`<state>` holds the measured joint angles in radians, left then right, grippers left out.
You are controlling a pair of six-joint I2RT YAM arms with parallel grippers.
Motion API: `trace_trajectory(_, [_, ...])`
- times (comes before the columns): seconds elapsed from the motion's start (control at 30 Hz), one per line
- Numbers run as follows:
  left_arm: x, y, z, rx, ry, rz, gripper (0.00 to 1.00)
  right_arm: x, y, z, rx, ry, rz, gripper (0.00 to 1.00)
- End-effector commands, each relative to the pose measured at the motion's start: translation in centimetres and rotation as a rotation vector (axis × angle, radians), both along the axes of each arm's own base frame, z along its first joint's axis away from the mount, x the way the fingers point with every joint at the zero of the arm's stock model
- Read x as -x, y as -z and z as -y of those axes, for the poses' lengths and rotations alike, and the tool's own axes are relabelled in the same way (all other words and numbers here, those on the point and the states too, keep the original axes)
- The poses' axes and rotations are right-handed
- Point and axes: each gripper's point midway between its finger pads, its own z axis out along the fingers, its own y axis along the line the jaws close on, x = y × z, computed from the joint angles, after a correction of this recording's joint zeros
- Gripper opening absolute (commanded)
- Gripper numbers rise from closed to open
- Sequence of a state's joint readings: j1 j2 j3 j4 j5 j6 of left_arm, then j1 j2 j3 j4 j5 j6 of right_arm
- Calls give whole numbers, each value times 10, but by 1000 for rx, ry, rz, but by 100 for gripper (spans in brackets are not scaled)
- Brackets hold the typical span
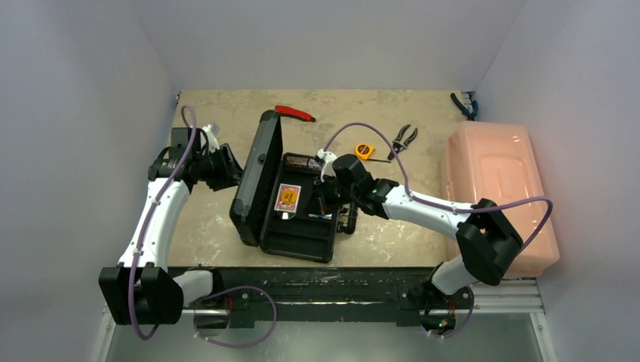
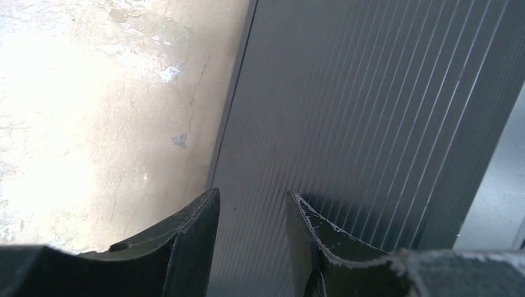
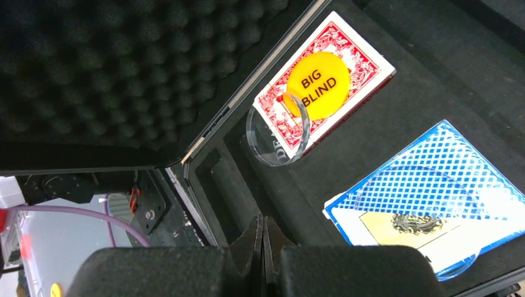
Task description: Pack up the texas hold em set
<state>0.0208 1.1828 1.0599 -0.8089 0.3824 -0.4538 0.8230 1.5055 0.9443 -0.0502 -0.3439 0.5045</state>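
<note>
Yellow disc (image 3: 321,86) read "BIG BLIND" in black capitals; it lay on the red-backed card deck (image 3: 362,54). Clear round disc (image 3: 278,131), overlapping that deck's corner, showed the letters "DEA"; the rest was not legible

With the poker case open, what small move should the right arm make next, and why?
Probably lift the right gripper clear of the case. It is shut and empty, the red deck and blue deck already lie inside, and its arm sits in the path of the raised lid that the left gripper backs.
</note>
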Motion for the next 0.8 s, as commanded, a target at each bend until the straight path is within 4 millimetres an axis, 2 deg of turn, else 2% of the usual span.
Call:
trace_trajectory(0.0, [4, -14, 19, 56, 40, 27, 43, -6, -25, -18, -64, -31, 53, 0])
trace_trajectory(0.47, [13, -18, 52, 106, 111, 9, 42, -8, -14, -24, -43, -37, 30, 0])
trace_trajectory(0.77, [17, -16, 67, 111, 142, 8, 42, -8, -11, -12, -8, 5, 41, 0])
